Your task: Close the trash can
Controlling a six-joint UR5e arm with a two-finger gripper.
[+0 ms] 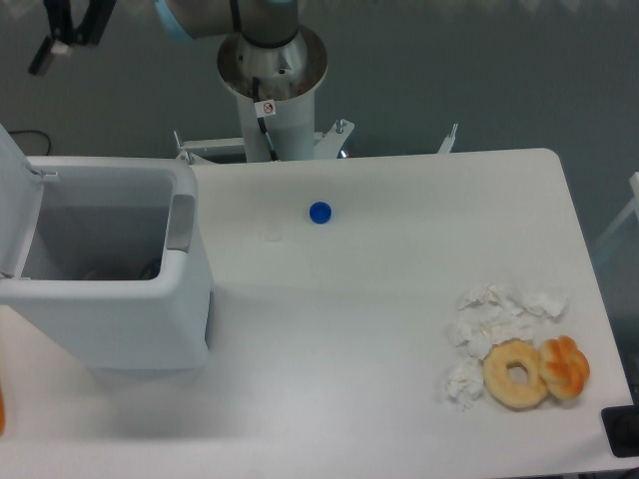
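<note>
The trash can (110, 319) is a big white bin on the table's left side, and it stands open. Its lid (15, 205) is tipped up at the far left edge of the view. A grey latch strip (180, 222) runs along the right rim. Something dark lies at the bottom inside. My gripper (72, 35) hangs at the top left, beyond the table's back edge, above and behind the can and touching nothing. Its two dark fingers (48, 55) stand apart with nothing between them.
The arm's base (272, 70) rises behind the table's back edge. A blue cap (319, 212) and a small white cap (273, 235) lie right of the can. Crumpled tissues (489, 324), a donut (516, 373) and an orange pastry (565, 366) sit at the front right.
</note>
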